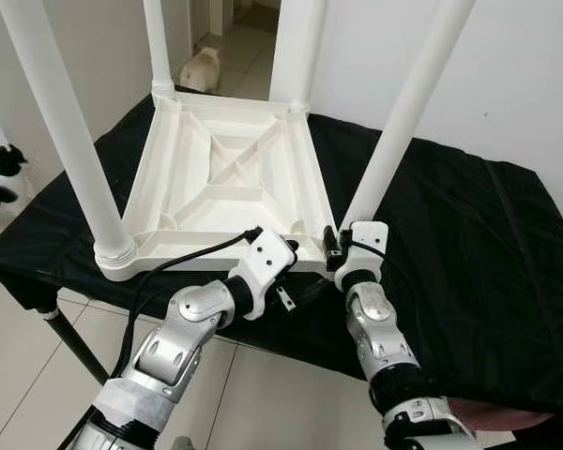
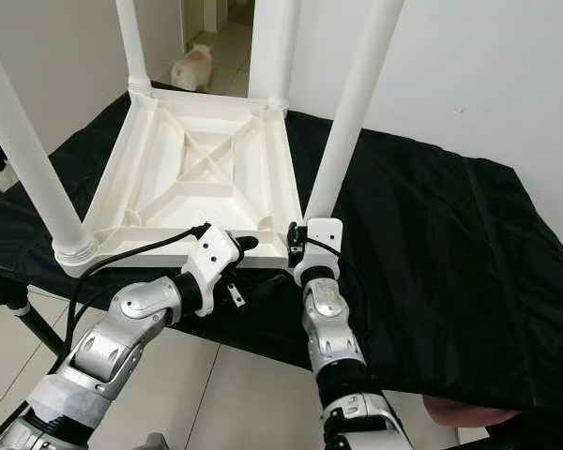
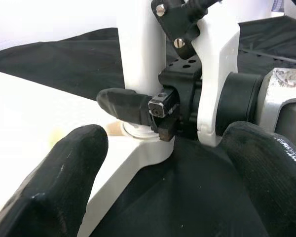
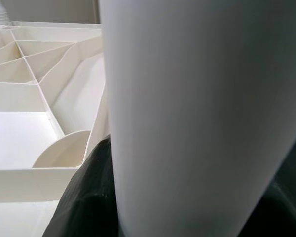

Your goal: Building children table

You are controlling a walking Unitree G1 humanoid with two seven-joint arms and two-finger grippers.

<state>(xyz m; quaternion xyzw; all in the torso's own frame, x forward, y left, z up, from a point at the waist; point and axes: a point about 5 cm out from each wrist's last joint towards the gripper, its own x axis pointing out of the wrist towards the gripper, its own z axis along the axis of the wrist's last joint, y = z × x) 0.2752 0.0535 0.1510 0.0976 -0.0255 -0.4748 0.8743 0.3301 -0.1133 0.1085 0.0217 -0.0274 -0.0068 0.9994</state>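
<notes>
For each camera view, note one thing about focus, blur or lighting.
Left eye view: sharp, evenly lit, upturned table top crisp. Right eye view: likewise sharp. Left wrist view: left gripper's fingers blurred up close, right gripper behind them in focus. Right wrist view: table leg soft and featureless.

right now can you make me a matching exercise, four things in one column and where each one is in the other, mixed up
Things:
1. white plastic table top
2. right gripper
3. left gripper
4. small pale furry animal

Places:
A. on the tiled floor in the doorway beyond the bench
B. upside down on the black cloth
C. at the foot of the near right white round table leg
D. at the table top's near edge, jaws apart in its wrist view

Pairs: 1-B, 2-C, 3-D, 4-A
</notes>
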